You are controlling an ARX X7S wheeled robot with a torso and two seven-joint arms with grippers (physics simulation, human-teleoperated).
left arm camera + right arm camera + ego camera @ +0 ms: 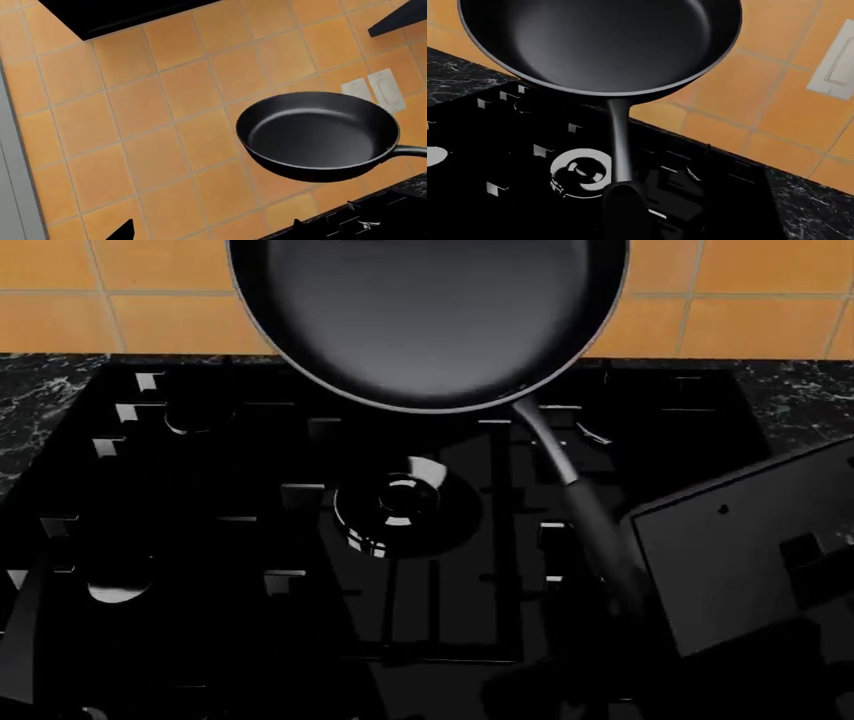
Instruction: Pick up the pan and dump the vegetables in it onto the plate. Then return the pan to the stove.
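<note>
Looming close, the pan [427, 315] hangs empty above the stove [400, 570], held by the far end of its long handle; stiff and front-heavy, it may droop. The left gripper's jaws show, wide open.

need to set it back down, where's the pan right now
The pan is in the air above the back of the stove, top centre in the head view, empty, with its handle running toward the right arm.
</note>
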